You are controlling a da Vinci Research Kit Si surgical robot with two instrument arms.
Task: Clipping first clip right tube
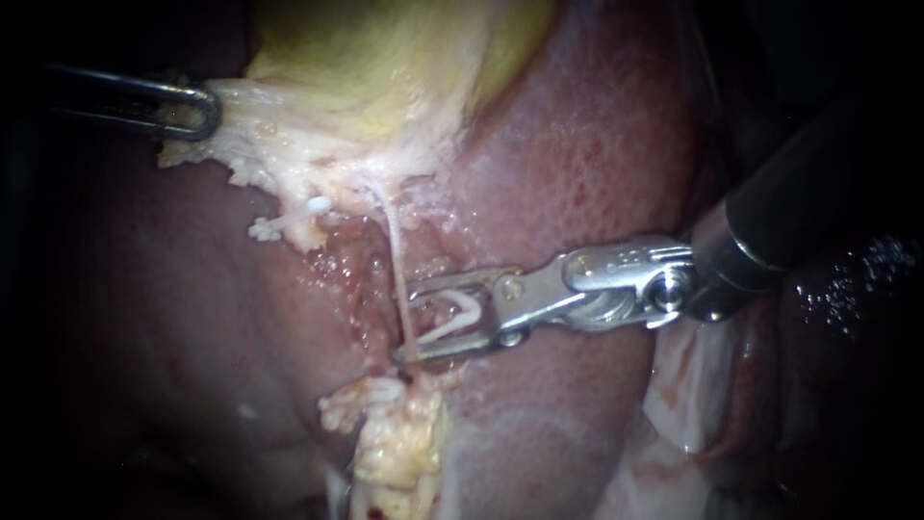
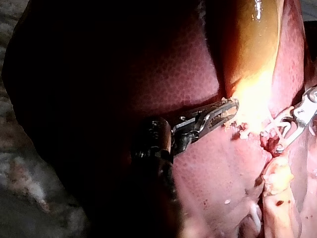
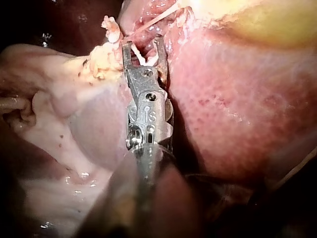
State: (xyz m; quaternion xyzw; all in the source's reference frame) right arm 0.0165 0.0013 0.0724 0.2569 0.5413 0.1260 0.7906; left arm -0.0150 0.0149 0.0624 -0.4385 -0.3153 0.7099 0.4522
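**Clip (image 1: 457,313) seated in wide jaws short of the tube (image 1: 393,241)**

My right instrument (image 1: 404,325) stands with its jaws wide apart, carrying the white clip between them with its apex toward the hinge. The thin tube runs across the tips of the jaws, ahead of the clip, so the jaws must move forward over it before closing can fold the clip's legs around it. My left instrument (image 1: 197,111) is clamped on the pale fringe of the gallbladder (image 1: 385,58), well away from my right jaws. I judge that this pull draws the tube taut and lifts it clear of the liver (image 1: 597,144). The tube's long axis crosses my right jaws nearly at right angles to the shaft. It runs from the gallbladder beyond one jaw to the fatty tissue (image 1: 399,443) past the other.
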